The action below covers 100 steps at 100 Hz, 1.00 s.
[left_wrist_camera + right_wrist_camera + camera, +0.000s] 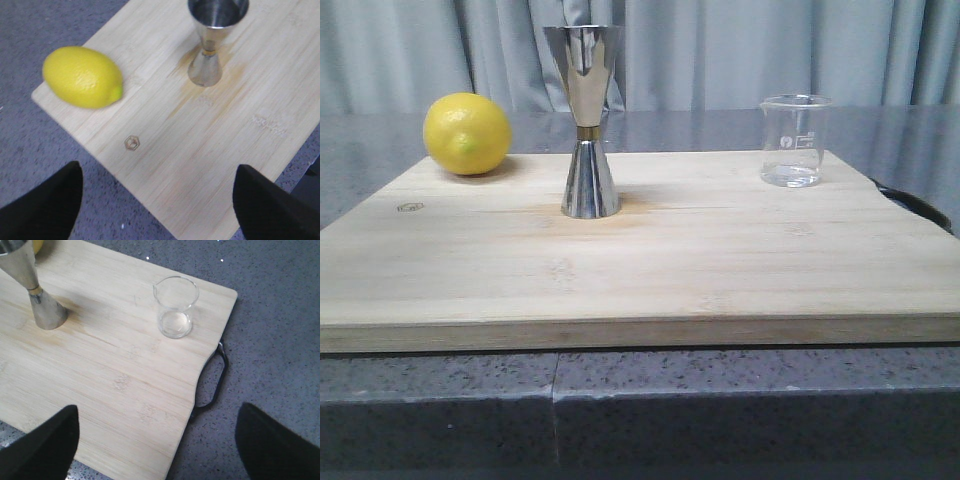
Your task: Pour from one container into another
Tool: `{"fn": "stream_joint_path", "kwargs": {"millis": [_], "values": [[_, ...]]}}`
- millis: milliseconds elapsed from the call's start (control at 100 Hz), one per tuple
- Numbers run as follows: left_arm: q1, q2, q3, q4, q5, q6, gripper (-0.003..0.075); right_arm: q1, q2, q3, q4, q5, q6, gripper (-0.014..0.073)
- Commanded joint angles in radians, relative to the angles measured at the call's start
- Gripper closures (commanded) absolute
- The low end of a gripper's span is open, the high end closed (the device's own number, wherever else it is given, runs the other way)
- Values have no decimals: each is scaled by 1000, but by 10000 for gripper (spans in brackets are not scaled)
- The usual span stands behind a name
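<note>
Grey curtains (pixel 740 50) hang behind a speckled grey counter (pixel 440 400), and a wooden cutting board (pixel 650 270) lies on it. Near the board's far right corner stands the small glass beaker (pixel 795 140), upright, with a little clear liquid at the bottom. In the middle, toward the far edge, stands the shiny steel jigger (pixel 588 120), wide mouth up, ready to be filled. A lemon (pixel 467 133) sits at the far left corner, well apart from both. The left claw (pixel 157 200) and right claw (pixel 157 440) are both wide open and hold nothing. The right one hangs nearer the beaker, so I think it will pick that up.
</note>
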Motion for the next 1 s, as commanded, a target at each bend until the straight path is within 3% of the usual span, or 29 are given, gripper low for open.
{"fn": "stream_joint_path", "kwargs": {"millis": [0,230,470,850,920,990], "values": [[0,-73,-34,59,-20,-162,155,-1,-30,-37,-18,-46,31,39],[0,-236,9,278,-24,-490,155,-1,-71,-35,-108,-9,146,39],[0,-447,211,428,-132,-708,155,-1,-140,-27,-198,46,258,40],[0,-574,418,456,-261,-746,155,-1,-239,71,-315,40,312,48],[0,-574,425,454,-275,-748,170,-1,-239,71,-319,40,312,100],[0,-574,427,454,-286,-749,220,-1,-239,71,-322,40,312,210]]}}
